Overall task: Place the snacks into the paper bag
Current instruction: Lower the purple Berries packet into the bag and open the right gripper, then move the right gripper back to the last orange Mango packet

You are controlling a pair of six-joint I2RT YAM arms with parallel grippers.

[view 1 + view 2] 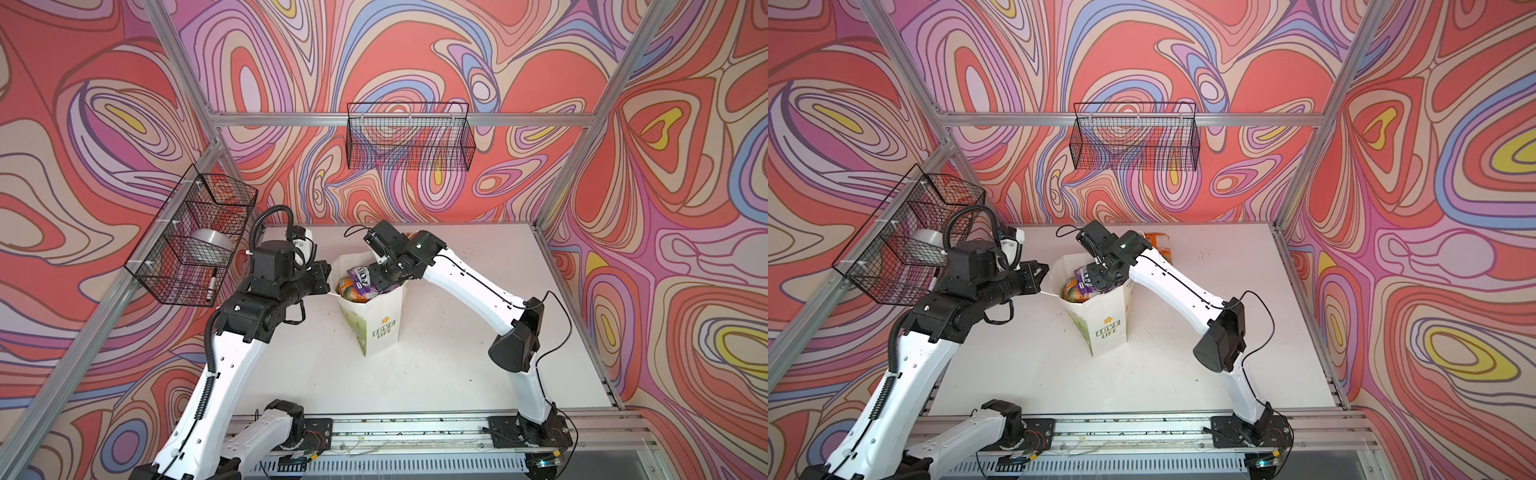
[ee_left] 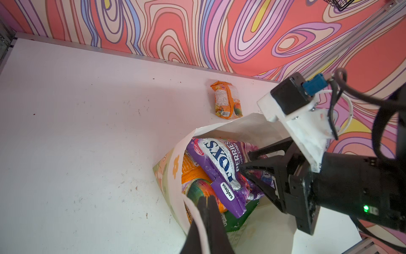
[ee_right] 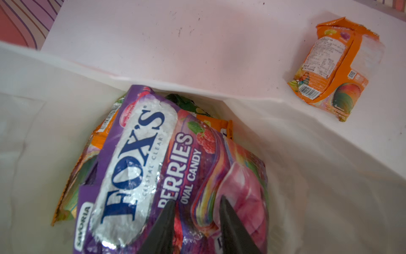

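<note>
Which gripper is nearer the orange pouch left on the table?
Right. The right gripper hangs inside the paper bag, toward the orange pouch; the left gripper pinches the bag's left rim.

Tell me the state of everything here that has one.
bag: upright, open, rim pinched by left pincer.
purple pouch: in bag, on top.
orange pouch: lying on table, outside bag.
left pincer: shut on bag rim.
right pincer: jaws apart over purple pouch; grip unclear.
</note>
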